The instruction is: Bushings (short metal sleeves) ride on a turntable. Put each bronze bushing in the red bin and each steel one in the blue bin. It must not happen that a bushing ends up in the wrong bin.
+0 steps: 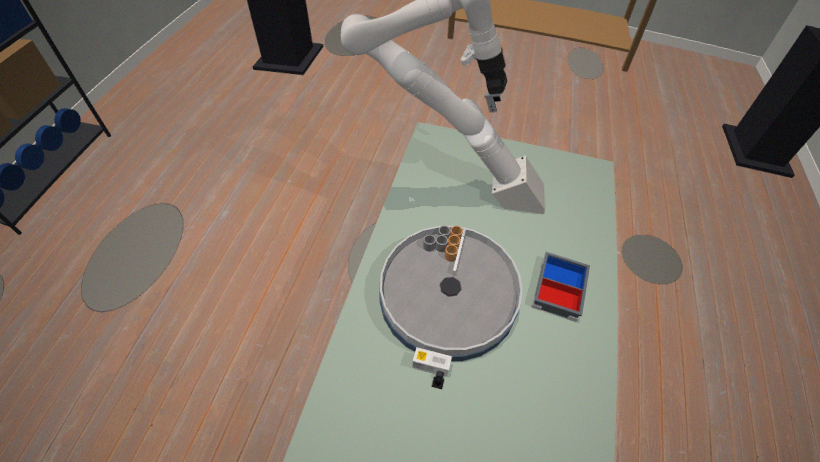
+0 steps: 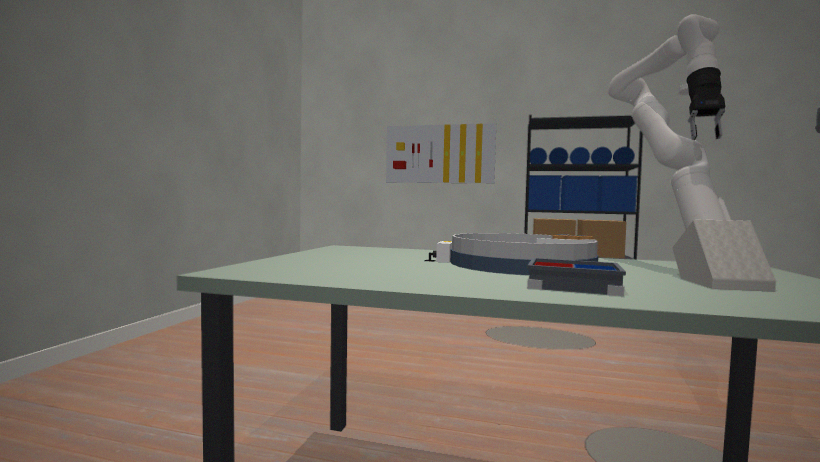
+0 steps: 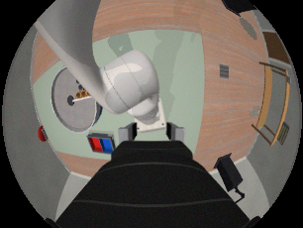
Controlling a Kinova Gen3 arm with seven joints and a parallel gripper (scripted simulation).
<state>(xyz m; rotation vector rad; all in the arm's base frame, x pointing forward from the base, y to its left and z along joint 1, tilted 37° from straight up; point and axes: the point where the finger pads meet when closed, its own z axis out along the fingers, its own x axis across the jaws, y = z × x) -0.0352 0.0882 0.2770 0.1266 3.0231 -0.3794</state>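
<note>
The grey round turntable (image 1: 424, 315) (image 2: 493, 246) (image 3: 74, 119) has a raised rim. Three bronze bushings (image 1: 451, 253) (image 3: 83, 94) stand in a row against a white bar at its edge nearest the arm's base. Three grey steel bushings (image 1: 429, 242) stand close beside them, on the side away from the bar. The red bin (image 1: 556, 297) (image 2: 553, 264) (image 3: 96, 144) and the blue bin (image 1: 564, 274) (image 2: 595, 266) (image 3: 107, 145) share one dark tray; no bushing shows in either. My gripper (image 2: 705, 127) (image 3: 151, 128) is open and empty, high above the table behind the arm's base, far from the bushings.
The white bar (image 1: 458, 255) reaches from the turntable's rim towards its dark hub (image 1: 450, 286). A white box (image 1: 431, 360) with a small black part stands at the rim's far side from the arm. The arm's base (image 1: 523, 189) (image 2: 725, 252) stands on the table beyond the turntable.
</note>
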